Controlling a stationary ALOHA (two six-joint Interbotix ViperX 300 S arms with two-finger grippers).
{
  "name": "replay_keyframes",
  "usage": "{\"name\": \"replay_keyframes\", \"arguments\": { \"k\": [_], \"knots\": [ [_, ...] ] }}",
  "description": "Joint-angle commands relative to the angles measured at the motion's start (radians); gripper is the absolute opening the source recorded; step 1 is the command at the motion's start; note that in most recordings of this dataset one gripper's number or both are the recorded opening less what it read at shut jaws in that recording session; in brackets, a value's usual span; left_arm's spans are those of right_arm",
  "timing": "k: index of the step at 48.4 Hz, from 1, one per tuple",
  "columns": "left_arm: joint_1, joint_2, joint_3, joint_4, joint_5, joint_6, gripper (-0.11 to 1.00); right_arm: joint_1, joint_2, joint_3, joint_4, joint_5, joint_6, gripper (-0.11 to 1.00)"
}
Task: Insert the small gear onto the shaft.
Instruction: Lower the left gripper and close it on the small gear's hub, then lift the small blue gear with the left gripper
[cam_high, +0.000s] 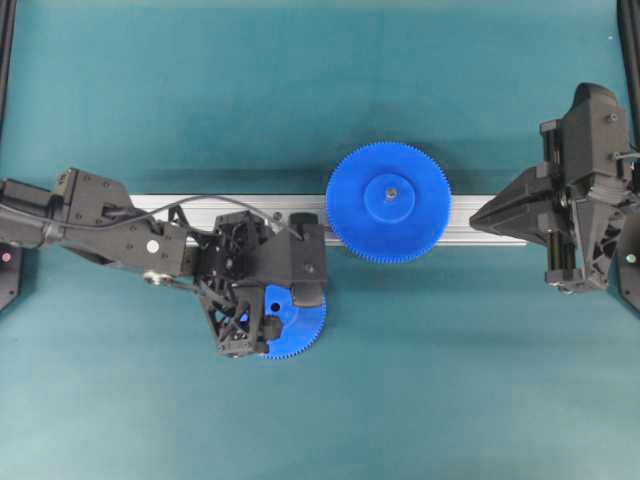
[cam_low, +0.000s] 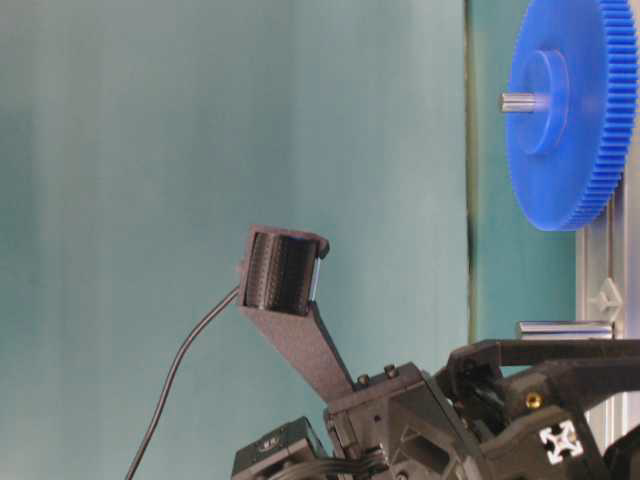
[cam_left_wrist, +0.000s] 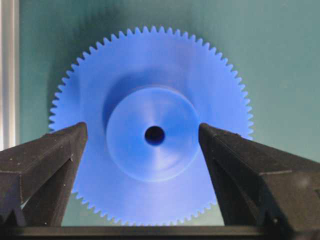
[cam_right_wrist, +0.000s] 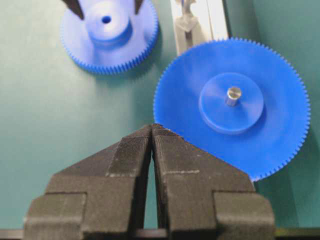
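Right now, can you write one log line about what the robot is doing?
left gripper: open, straddling small gear hub | right gripper: shut, idle | big gear: on rail | shaft: bare

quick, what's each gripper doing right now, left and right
Left gripper: open, fingers either side of the small gear's hub, holding nothing.
Right gripper: shut, empty, near the large gear.

One cam looks straight down on the whole teal table (cam_high: 480, 400) with both my arms in shot, and another sits low at table level, turned sideways I think, right up against my left arm. My left wrist cam stares close down at the small gear (cam_left_wrist: 150, 125), which my right wrist cam also catches further off.
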Motion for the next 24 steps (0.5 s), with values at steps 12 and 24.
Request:
{"name": "replay_keyframes", "arguments": {
  "k": [12,24],
  "knots": [
    [-0.025,-0.006,-0.023,0.003,0.026,-0.008,0.90,-0.002,-0.041,0.014,0.003,-0.018,0.009,0.11],
    [-0.023,0.012,-0.032,0.003,0.040,-0.005,0.90,-0.002,-0.060,0.023,0.003,-0.018,0.009,0.11]
  ]
}}
